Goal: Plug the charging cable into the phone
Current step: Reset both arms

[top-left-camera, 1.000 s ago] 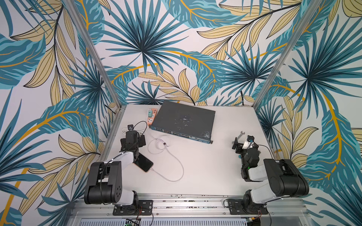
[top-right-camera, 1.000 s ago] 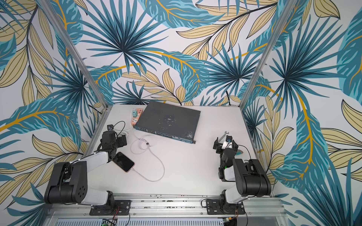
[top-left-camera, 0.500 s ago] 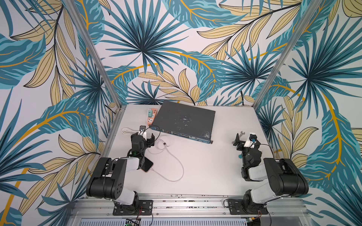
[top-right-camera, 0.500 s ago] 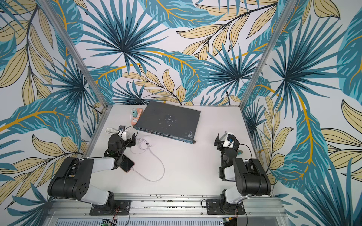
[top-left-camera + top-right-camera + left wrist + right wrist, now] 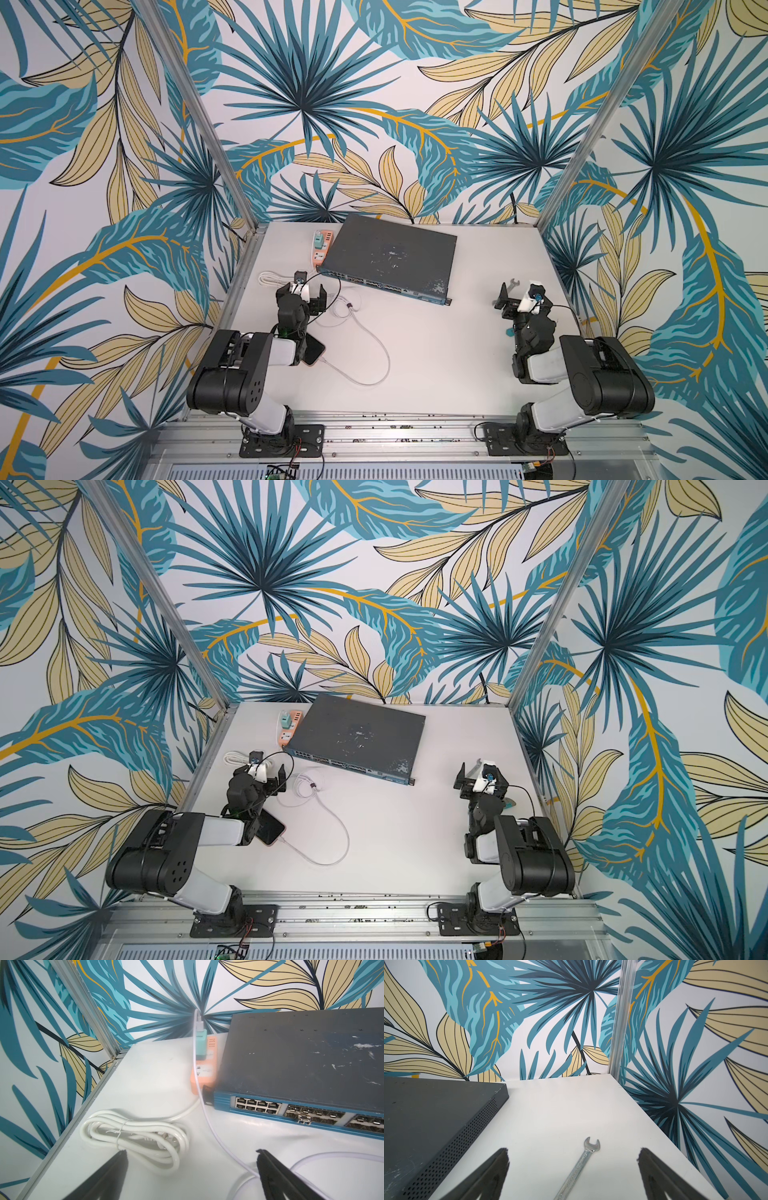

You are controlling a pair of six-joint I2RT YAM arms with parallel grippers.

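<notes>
With the charging cable (image 5: 376, 345) apparently seated in the phone (image 5: 314, 351) on the desk (image 5: 436, 353), both the left hand (image 5: 302, 293) and right hand (image 5: 524, 296) hover wide and empty, nothing needing a grip

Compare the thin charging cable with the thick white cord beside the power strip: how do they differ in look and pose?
1. The charging cable is thin; the cord is clearly thicker.
2. The cable runs in a long open curve across the table to the phone; the cord lies in one compact coil.
3. The cable's small loop has a dark band; the cord's coil is bound by a thin pale tie.

Both are white and lead to the power strip.
</notes>
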